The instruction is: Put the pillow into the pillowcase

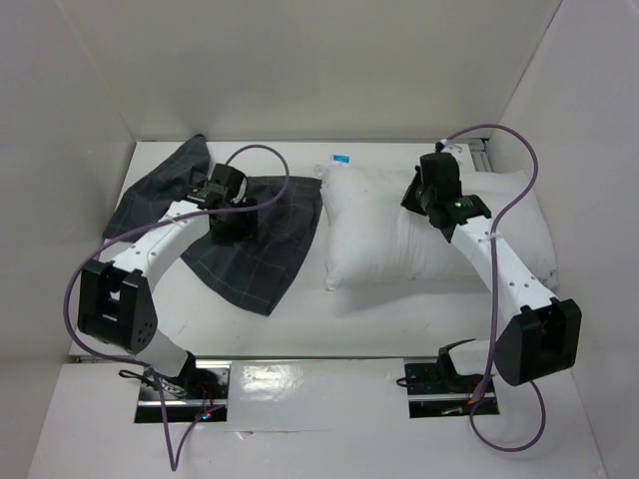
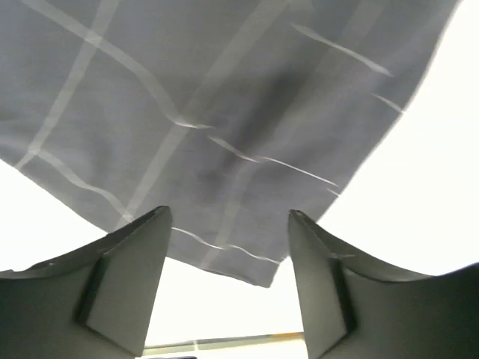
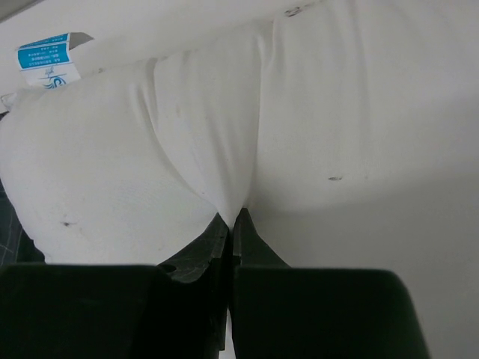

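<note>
The pillowcase (image 1: 262, 254) is dark grey with pale grid lines and lies rumpled on the left half of the white table. My left gripper (image 1: 231, 214) hovers over its middle. In the left wrist view the left gripper (image 2: 228, 217) is open and empty, with the pillowcase (image 2: 224, 112) spread beneath and a cloth corner between the fingers. The plump white pillow (image 1: 399, 235) lies on the right half. My right gripper (image 1: 436, 196) sits on its top. In the right wrist view the right gripper (image 3: 233, 215) is shut on a pinched fold of the pillow (image 3: 329, 112).
A blue and white label (image 1: 342, 159) lies at the pillow's far left corner and shows in the right wrist view (image 3: 46, 57). White walls close in the table on three sides. A metal rail (image 1: 481, 152) runs at the back right. Purple cables loop above both arms.
</note>
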`<state>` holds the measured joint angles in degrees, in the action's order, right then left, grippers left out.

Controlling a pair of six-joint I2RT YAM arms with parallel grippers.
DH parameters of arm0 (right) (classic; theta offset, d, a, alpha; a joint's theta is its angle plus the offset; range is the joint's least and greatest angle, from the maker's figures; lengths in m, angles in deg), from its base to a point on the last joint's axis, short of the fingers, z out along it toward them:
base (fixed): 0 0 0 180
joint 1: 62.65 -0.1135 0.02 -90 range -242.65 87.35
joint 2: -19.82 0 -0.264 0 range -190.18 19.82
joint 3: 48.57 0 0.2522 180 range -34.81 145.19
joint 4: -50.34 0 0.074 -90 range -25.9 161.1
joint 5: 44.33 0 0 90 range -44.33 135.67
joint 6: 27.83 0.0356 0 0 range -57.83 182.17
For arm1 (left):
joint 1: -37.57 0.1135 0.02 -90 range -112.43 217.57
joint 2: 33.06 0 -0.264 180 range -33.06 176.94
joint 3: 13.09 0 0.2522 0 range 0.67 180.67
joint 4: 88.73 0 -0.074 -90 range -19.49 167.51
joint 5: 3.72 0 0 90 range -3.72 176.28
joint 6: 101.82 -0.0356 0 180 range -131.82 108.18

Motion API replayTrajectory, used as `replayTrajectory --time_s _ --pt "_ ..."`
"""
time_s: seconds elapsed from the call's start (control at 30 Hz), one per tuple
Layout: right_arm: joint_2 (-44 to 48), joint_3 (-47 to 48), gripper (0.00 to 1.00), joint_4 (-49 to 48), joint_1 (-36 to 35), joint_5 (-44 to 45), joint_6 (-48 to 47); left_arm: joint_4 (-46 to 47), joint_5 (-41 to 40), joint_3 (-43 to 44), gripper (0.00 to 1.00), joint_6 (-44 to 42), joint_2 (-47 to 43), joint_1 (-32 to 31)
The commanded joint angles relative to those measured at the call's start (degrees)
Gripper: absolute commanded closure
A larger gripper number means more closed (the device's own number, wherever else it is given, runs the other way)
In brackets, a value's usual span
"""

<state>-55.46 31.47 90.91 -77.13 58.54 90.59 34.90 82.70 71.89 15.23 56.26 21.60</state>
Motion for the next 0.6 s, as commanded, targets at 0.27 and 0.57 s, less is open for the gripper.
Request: replayTrajectory --time_s 0.27,0.57 --pt "-0.74 2.01 1.00 -2.11 3.14 1.11 -1.27 9.90 5.08 4.89 0.41 1.95 9.00 -12.68" --pt "-0.12 1.49 1.00 -1.50 5.77 -0.38 -1.79 16.86 3.57 4.72 0.49 5.29 18.78 -13.21"
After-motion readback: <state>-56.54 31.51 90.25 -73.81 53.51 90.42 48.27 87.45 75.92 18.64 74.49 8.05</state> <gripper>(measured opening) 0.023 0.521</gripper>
